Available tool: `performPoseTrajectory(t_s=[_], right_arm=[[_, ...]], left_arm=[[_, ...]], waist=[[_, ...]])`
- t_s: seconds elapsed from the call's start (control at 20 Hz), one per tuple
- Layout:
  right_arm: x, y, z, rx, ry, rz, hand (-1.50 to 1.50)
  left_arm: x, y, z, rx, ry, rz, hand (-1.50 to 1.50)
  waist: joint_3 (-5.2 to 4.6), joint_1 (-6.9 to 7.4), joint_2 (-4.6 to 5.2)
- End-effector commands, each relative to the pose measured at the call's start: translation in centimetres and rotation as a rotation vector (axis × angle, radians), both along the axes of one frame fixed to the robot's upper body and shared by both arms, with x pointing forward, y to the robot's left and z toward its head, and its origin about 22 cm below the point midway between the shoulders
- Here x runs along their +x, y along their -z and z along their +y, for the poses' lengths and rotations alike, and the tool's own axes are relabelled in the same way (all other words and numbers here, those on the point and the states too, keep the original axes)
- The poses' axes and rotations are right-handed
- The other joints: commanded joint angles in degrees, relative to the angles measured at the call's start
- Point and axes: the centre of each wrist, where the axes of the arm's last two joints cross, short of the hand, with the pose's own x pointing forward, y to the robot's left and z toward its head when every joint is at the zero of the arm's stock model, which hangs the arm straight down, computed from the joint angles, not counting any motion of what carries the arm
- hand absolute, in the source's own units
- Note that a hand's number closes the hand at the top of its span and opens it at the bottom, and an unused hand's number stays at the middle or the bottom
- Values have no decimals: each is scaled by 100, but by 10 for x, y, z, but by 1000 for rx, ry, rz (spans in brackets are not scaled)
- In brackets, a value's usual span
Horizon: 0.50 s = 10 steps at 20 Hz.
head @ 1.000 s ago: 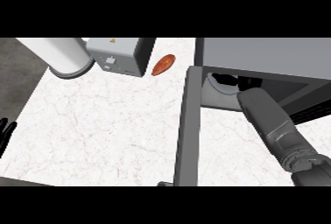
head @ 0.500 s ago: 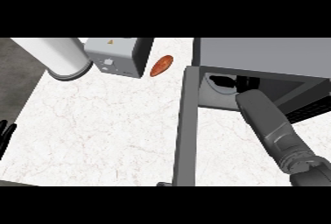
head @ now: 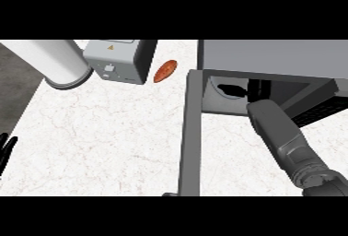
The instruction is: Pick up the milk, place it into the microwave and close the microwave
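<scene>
Inside the open grey box-shaped microwave [head: 272,60], the right hand [head: 231,90] reaches deep; finger state cannot be determined, milk not visible.

single head view, steep downward look, close over counter [head: 102,133], open microwave [head: 272,60] at upper right, forearm entering from lower edge

One microwave [head: 272,60] is sitting at the counter's [head: 102,138] far right with its single door [head: 191,133] swung open, and one grey box-shaped appliance [head: 117,60] is standing at the back. Beside that, one white cylinder [head: 58,62] and one small orange item [head: 165,71] are lying there (each a lone piece). Two hands are showing: the left hand [head: 6,150] at the left edge, the right hand [head: 231,90] inside the microwave.
</scene>
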Motion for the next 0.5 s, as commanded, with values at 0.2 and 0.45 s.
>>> performPoseTrajectory(t_s=[0.2,0.45], right_arm=[[-7,8,-17,150,-147,-13,-150],[-28,38,18,252,-214,-10,-150]], left_arm=[[-27,4,4,3,5,15,-150],[-24,1,-18,8,-15,0,-150]], waist=[[-3,-130,-74],[-11,-298,-135]])
